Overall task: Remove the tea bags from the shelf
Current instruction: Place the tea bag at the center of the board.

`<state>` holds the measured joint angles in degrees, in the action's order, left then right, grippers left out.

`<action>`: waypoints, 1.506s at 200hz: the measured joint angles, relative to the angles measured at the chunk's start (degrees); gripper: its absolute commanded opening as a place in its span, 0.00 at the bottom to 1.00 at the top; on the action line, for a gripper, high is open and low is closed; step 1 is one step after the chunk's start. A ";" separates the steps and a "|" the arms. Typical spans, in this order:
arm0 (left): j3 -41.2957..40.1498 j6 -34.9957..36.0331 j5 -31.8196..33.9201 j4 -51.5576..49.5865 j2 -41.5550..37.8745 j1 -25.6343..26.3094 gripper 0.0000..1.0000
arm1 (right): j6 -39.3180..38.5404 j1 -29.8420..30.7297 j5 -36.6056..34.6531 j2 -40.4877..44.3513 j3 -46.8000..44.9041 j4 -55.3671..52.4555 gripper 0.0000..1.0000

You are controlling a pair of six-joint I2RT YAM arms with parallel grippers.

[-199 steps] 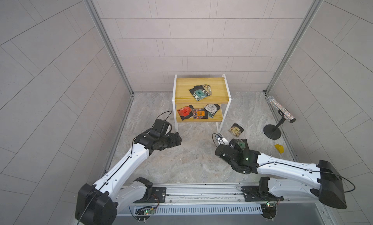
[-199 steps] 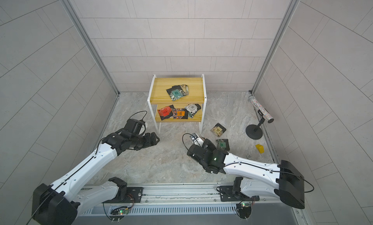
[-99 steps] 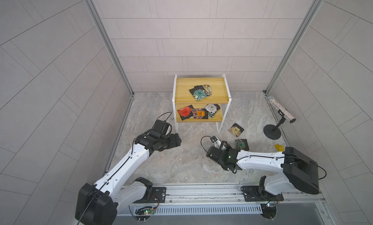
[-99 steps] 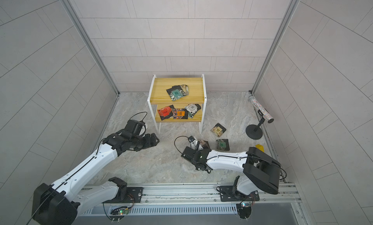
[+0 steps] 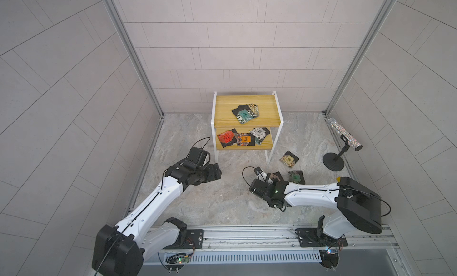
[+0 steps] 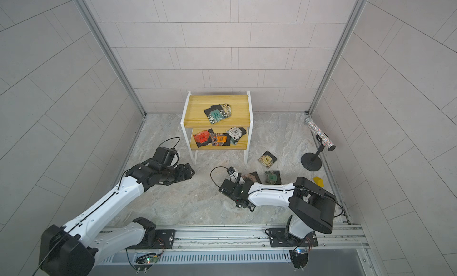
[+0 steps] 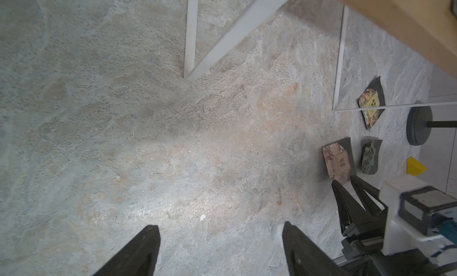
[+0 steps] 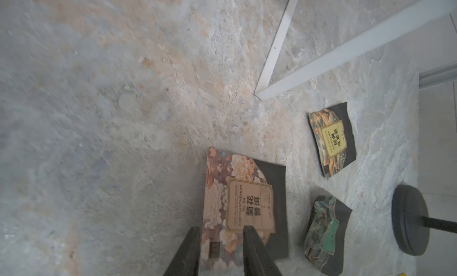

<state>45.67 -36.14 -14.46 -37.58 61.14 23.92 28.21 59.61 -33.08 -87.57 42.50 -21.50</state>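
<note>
The shelf [image 5: 222, 109] [image 6: 197, 109] stands at the back wall with tea bags on both yellow boards: a teal one [image 5: 244, 114] on top, red [image 5: 226, 138], orange [image 5: 244, 139] and white [image 5: 259, 132] ones below. Three tea bags lie on the floor: floral pink [image 8: 247, 203] [image 5: 275, 176], yellow-labelled [image 8: 332, 138] and green [image 8: 324, 227]. My right gripper [image 8: 221, 229] [image 5: 270, 180] is low over the floral one, open, its fingers straddling the sachet's near edge. Left of the shelf's front leg, my left gripper [image 7: 221, 225] [image 5: 218, 173] hangs open and empty over bare floor.
A black stand [image 5: 333, 161] carrying a glittery tube [image 5: 343, 133] is at the right wall, with a small yellow block [image 6: 318, 181] in front of it. The shelf's white legs [image 7: 190, 39] rise close ahead of the left gripper. Walls close in three sides.
My right gripper's jaws have parted and the floral tea bag now lies flat on the floor. The right arm has folded down low. The left arm has not moved.
</note>
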 measured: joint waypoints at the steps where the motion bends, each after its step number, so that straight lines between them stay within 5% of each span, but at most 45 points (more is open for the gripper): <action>1: 0.00 0.00 0.02 0.00 0.00 0.00 0.86 | -0.02 0.00 0.02 0.00 0.09 0.00 0.38; 69: 0.00 0.00 0.72 -0.07 -0.02 0.00 0.86 | -1.44 0.00 0.94 2.23 1.97 -1.95 0.40; 183: 5.31 -0.42 1.81 -3.69 -5.46 0.00 0.86 | -8.55 0.00 4.85 22.36 7.30 -6.80 0.54; 301: 20.90 -3.54 2.16 -7.96 -5.25 0.00 0.84 | -17.29 -2.32 12.35 18.84 37.55 -19.43 0.59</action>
<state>66.57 -39.68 -12.29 -45.54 55.90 23.92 10.92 57.30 -20.73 -68.73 80.05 -40.93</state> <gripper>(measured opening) 0.848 0.592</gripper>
